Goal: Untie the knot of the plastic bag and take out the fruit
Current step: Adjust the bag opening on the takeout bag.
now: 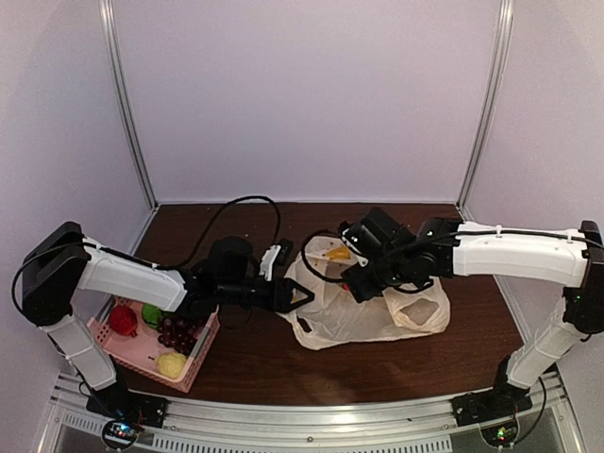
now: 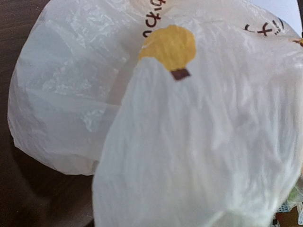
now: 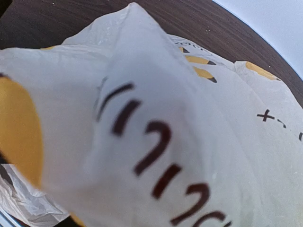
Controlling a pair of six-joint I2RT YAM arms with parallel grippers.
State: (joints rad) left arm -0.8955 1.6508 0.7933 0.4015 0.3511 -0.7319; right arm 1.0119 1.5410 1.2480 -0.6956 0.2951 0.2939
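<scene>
The plastic bag (image 1: 368, 316) lies slack and crumpled on the dark table, its mouth toward the back, and no tied knot shows. It fills the left wrist view (image 2: 199, 142) and the right wrist view (image 3: 156, 142), hiding both sets of fingers. My left gripper (image 1: 304, 296) is at the bag's left edge, its fingers closing on the plastic. My right gripper (image 1: 362, 281) is down on the bag's upper middle, with plastic drawn up to it. Fruit sits in the pink basket (image 1: 193, 370): a red apple (image 1: 123, 320), a green fruit (image 1: 151, 314), dark grapes (image 1: 176, 332) and a yellow pear (image 1: 171, 363).
The basket stands at the front left, under the left arm's forearm. A black cable (image 1: 236, 209) loops over the table behind the left wrist. White walls with metal posts close the back and sides. A metal rail (image 1: 311, 420) runs along the near edge.
</scene>
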